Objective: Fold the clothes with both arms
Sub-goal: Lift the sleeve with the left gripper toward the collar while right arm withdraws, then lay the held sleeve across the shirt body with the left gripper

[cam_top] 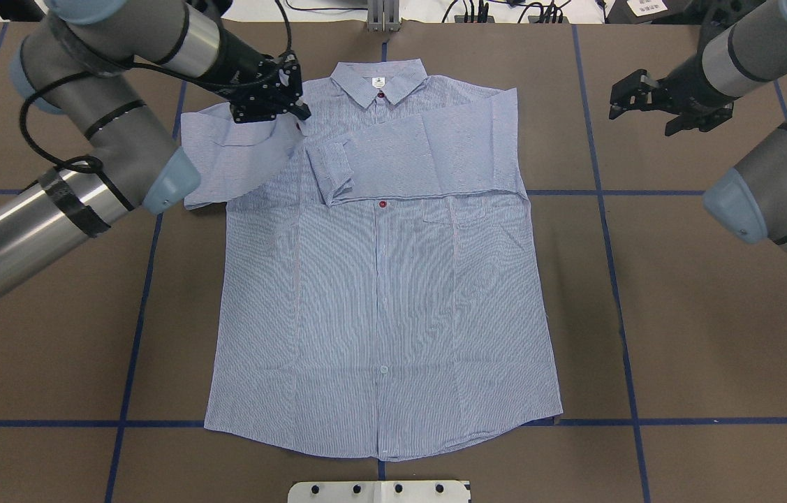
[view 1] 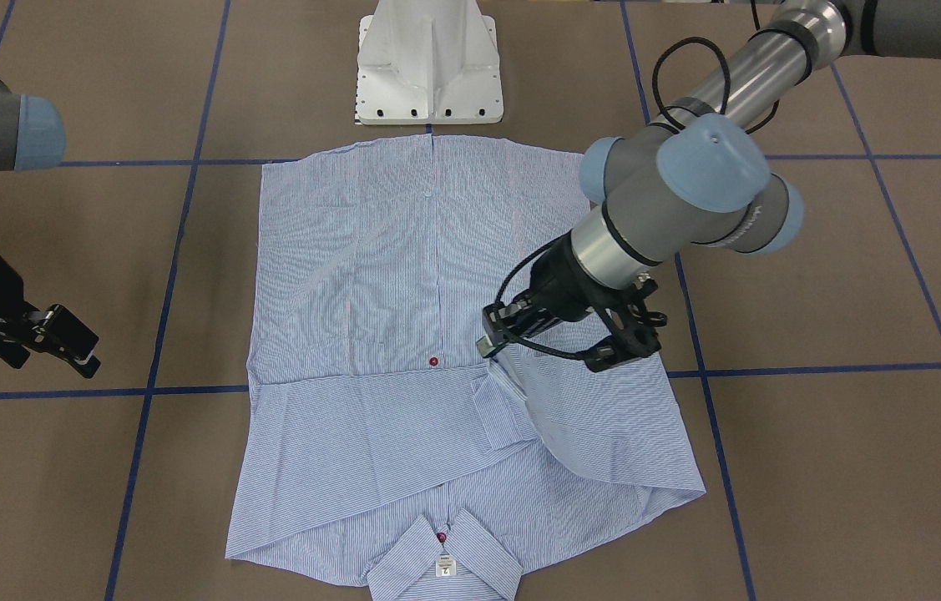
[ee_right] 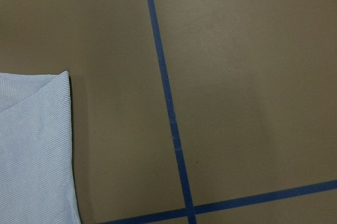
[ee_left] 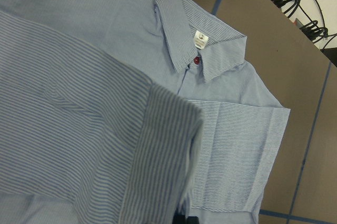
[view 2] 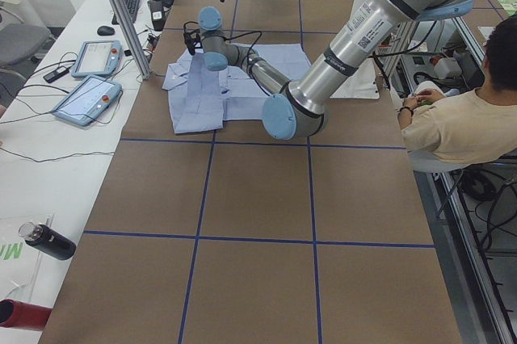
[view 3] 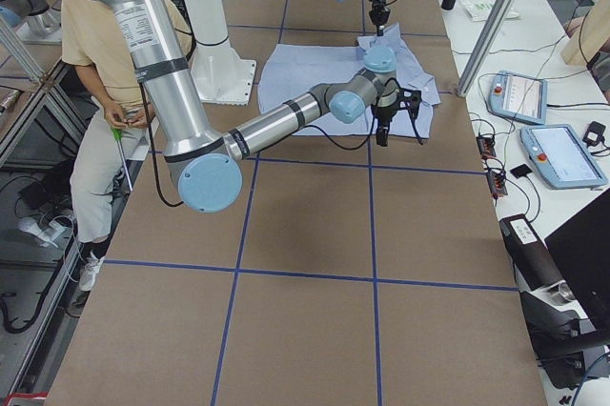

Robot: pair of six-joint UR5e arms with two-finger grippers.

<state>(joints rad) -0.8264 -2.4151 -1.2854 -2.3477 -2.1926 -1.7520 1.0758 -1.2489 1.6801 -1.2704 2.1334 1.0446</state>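
One light blue, fine-striped, long-sleeved button-up shirt [cam_top: 379,300] lies flat and front up at the centre of the brown table with blue tape lines [cam_top: 714,314]. Its collar [cam_top: 400,80] is at the edge far from the robot, and its hem is nearest the robot's base.

The sleeve on the robot's right side [cam_top: 428,150] lies folded across the chest, with its cuff near the button placket. The sleeve on the robot's left side [cam_top: 232,157] is lifted at one end. The black two-finger left gripper [cam_top: 295,108] is clamped on the fabric there, raised over the upper part of the shirt near the collar. The rest of that sleeve drapes down to the table.

The black two-finger right gripper [cam_top: 622,100] hovers over bare table well apart from the shirt, jaws spread and holding nothing.

Assessment: the step in hand is the second sleeve fold. The next move calls for carrying the held end inward across the chest, laying it flat over the first sleeve, and letting go without dragging the cloth.

Risk noted: the fabric may bunch at the shoulder. The body folds are not yet done.
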